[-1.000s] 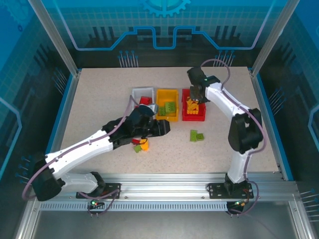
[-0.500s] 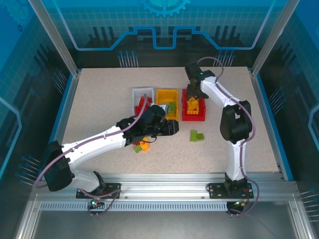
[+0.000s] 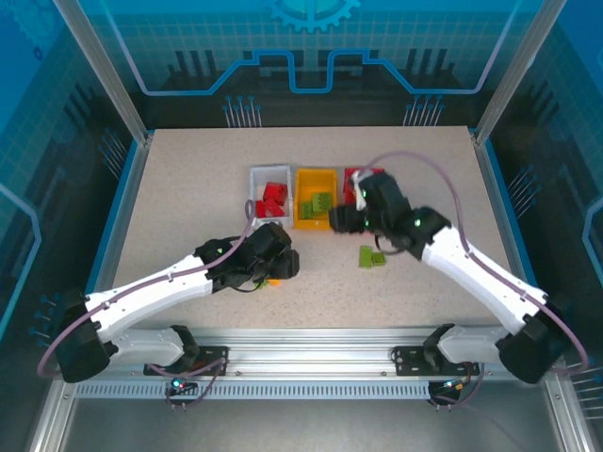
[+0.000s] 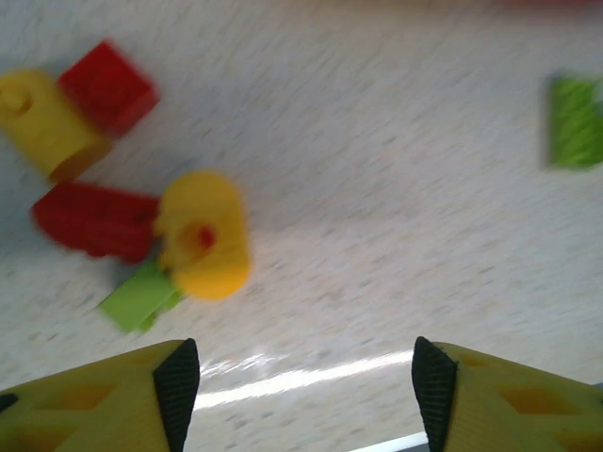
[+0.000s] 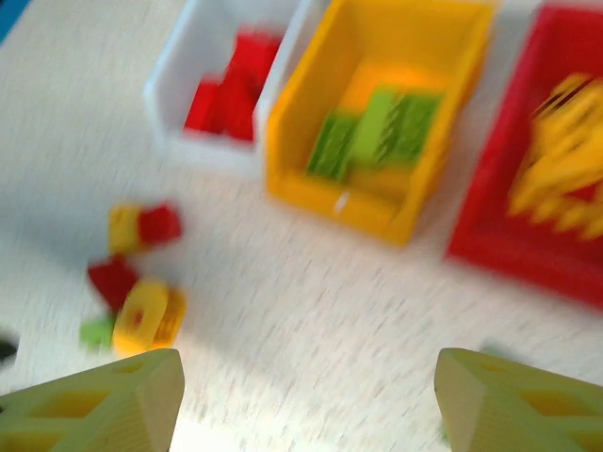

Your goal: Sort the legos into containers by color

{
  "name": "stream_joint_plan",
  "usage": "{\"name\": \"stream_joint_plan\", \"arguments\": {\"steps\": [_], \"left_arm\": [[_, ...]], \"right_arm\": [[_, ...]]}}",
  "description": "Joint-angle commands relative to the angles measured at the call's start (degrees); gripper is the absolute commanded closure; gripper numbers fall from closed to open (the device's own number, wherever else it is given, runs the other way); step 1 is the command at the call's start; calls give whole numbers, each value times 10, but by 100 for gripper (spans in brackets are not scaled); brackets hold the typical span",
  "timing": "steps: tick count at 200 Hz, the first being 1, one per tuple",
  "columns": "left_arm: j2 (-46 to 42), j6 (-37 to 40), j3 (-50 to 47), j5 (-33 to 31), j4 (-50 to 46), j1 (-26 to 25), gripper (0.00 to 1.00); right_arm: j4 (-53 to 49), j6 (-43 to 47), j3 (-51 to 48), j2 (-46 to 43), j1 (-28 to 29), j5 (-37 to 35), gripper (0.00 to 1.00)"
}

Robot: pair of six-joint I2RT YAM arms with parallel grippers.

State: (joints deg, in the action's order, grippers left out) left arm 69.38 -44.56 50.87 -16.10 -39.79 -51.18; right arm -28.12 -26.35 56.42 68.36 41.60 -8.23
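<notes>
Left wrist view: left claw (image 4: 303, 377) released, empty, over the table (image 4: 396, 188); round yellow lego (image 4: 203, 235) touches a red brick (image 4: 94, 221) and a green brick (image 4: 139, 295), so a grasp may snag neighbours; right claw (image 5: 309, 395) released too.

The setting is a robotics laboratory test cell, built around a speckled beige table (image 3: 188, 179). Aluminium profile posts (image 3: 99, 66) rise from the table's far corners and carry transparent wall panels (image 3: 311, 56). The panels are printed with blue circuit-line graphics, with a gear emblem (image 3: 311, 9) above the table's far edge. Blue trim (image 3: 118, 221) borders the table's left and right sides. Along the table's near edge, slotted aluminium rails (image 3: 311, 341) carry black mounting plates (image 3: 200, 357), to which two white-and-black robot arms (image 3: 151, 287) are bolted. Lilac cables (image 3: 415, 155) run along the arms above the table. Small indicator lights (image 3: 177, 386) glow just in front of the table's near edge.
</notes>
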Motion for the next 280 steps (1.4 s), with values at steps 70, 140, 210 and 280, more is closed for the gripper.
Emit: {"name": "stream_joint_plan", "arguments": {"steps": [70,140,210,280], "left_arm": [[86,98,-90,21,40,54,22],[142,155,-70,5,68,86,23],[160,160,-73,58,103,85,46],[131,129,-65,53,70,55,67]], "right_arm": [[109,-210,-209,-94,166,9,25],[117,-225,-207,-99,178,18,24],[118,-236,-215,-97,178,7,24],[116,-229,-213,-106,178,2,25]]}}
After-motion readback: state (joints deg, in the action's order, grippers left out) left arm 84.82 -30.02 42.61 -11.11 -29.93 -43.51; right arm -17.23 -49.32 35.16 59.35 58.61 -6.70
